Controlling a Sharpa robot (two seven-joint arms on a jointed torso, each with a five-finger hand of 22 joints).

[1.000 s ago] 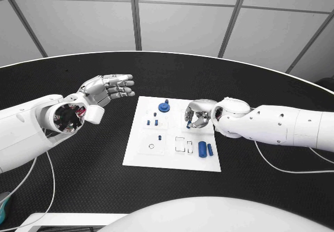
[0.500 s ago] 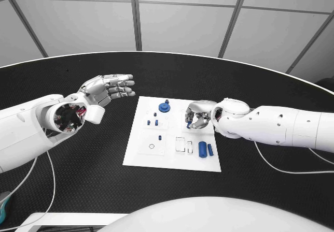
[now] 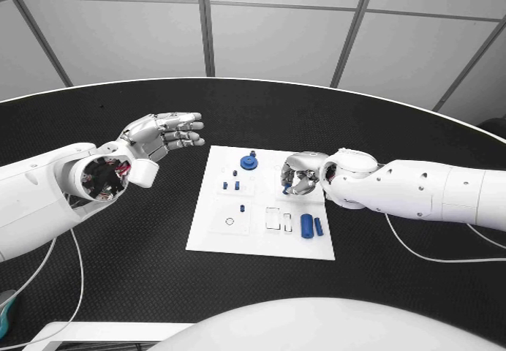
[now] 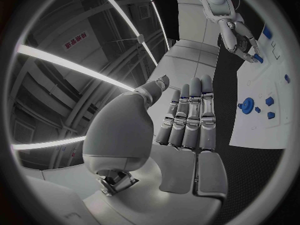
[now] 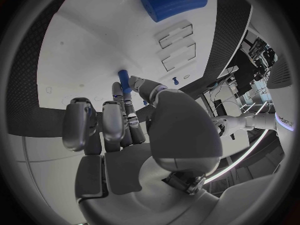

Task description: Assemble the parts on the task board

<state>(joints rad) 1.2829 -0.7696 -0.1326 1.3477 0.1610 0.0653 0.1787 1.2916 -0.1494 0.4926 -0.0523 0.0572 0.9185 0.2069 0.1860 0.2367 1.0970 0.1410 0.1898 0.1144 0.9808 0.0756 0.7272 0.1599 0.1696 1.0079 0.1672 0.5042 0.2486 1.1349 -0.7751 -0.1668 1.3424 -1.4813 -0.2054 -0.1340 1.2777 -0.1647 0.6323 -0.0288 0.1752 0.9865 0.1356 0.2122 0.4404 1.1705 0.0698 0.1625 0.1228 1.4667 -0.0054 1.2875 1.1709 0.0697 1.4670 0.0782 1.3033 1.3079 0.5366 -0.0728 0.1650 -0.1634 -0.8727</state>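
The white task board lies in the middle of the black table. My right hand hovers low over its right side and pinches a small blue peg between thumb and finger, the peg's tip at the board's surface. That peg also shows under the right hand in the left wrist view. My left hand is raised left of the board, fingers slightly curled and close together, holding nothing. A blue round knob, small blue pegs and a blue cylinder sit on the board.
Two rectangular slots and a ring-shaped hole mark the board's near half. A thin blue bar lies beside the cylinder. A white cable runs over the table at the right, under my right arm.
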